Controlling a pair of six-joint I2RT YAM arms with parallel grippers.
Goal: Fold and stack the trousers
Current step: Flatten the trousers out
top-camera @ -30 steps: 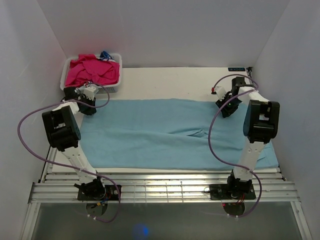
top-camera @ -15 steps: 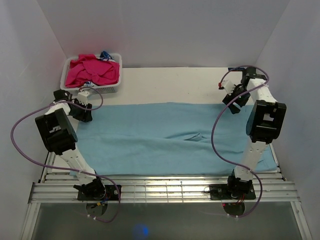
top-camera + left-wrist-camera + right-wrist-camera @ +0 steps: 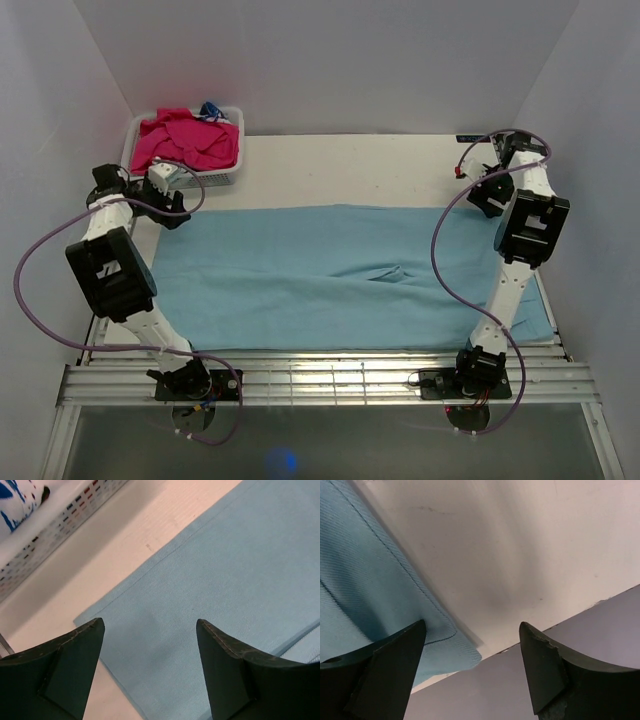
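1. The long light blue knit trousers (image 3: 340,275) are lying flat and spread lengthwise across the white tabletop (image 3: 340,165), reaching from its left side to its right side. The near edge is lying close to the metal slatted rail (image 3: 330,365) at the front.
2. A small crease (image 3: 395,272) is showing near the middle of the fabric.
3. The left gripper (image 3: 149,625) is hovering over the far left corner of the trousers. Its dark fingers (image 3: 65,670) are standing spread wide, with nothing between them. The corner hem is lying flat on the table below.
4. The right gripper (image 3: 472,625) is hovering over the far right corner, by the table's edge and the grey side wall (image 3: 560,635). Its fingers (image 3: 555,680) are also spread apart and pinching nothing.
5. Whether either gripper's fingertips are touching the cloth: cannot tell.
6. A white perforated plastic basket (image 3: 215,178) is sitting at the far left corner of the table, just beyond the left gripper, holding crumpled magenta garments (image 3: 185,140).
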